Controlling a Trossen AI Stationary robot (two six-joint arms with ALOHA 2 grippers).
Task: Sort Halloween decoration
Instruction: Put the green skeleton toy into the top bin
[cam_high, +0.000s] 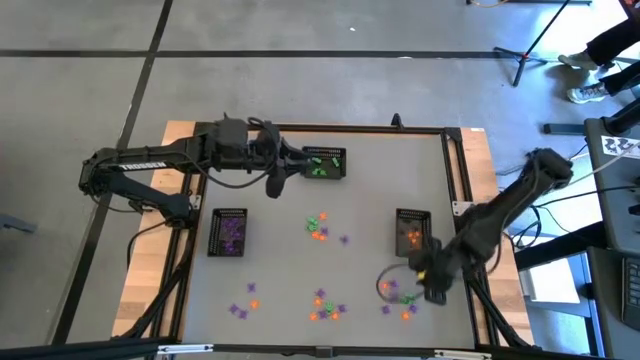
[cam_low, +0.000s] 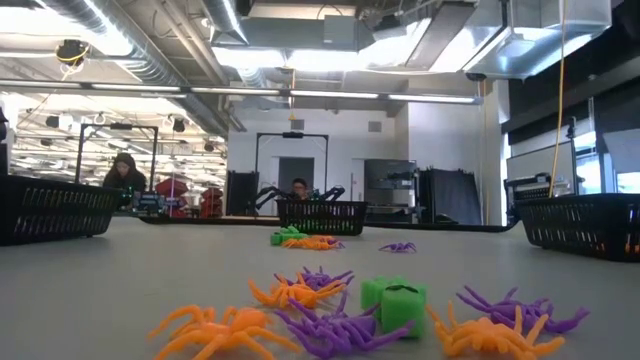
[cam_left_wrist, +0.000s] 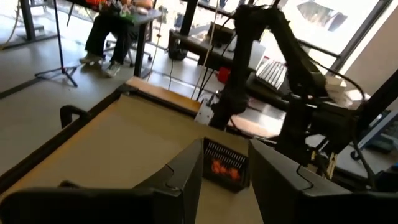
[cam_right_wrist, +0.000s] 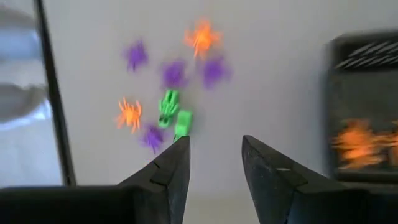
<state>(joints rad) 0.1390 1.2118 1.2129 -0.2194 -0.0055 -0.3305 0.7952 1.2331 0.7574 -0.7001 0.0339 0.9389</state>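
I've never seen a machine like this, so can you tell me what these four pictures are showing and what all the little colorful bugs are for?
It is a robot with two dark arms at a table. One picture looks down from above, one looks across the tabletop, and two come from little cameras on the arms' wrists.

Scattered on the table are tiny plastic spiders in purple and orange, and small green toys. Three black baskets sort them: one for purple, one for green, one for orange.

The left gripper hangs near the green basket. The right gripper hovers, open and empty, beside a small pile of toys.
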